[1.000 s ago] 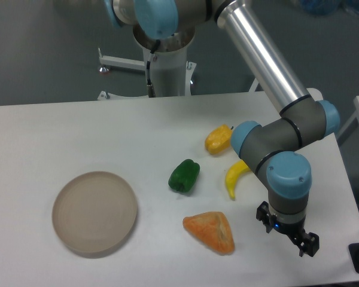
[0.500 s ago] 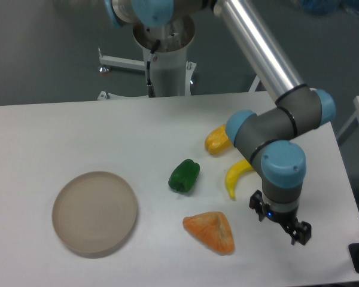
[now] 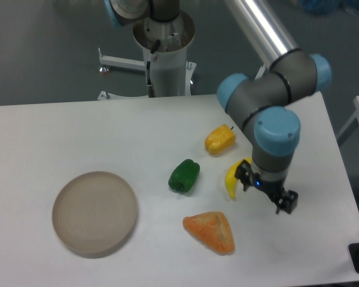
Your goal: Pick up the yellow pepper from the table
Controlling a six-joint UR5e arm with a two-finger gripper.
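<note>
The yellow pepper [image 3: 219,139] is small, lumpy and orange-yellow. It lies on the white table [image 3: 60,131] right of centre, toward the back. My gripper [image 3: 267,191] hangs below the blue-capped wrist, in front of and to the right of the pepper, apart from it. Its two fingers are spread and hold nothing. They are well above the yellow banana [image 3: 233,178], which the wrist partly covers.
A green pepper [image 3: 184,176] lies left of the banana. An orange wedge [image 3: 212,231] lies near the front, left of the gripper. A round beige plate [image 3: 94,212] sits at the front left. The arm's base column [image 3: 166,60] stands behind the table.
The gripper and wrist have moved back and to the left, from the front right of the table to well above the banana. The objects have not moved.
</note>
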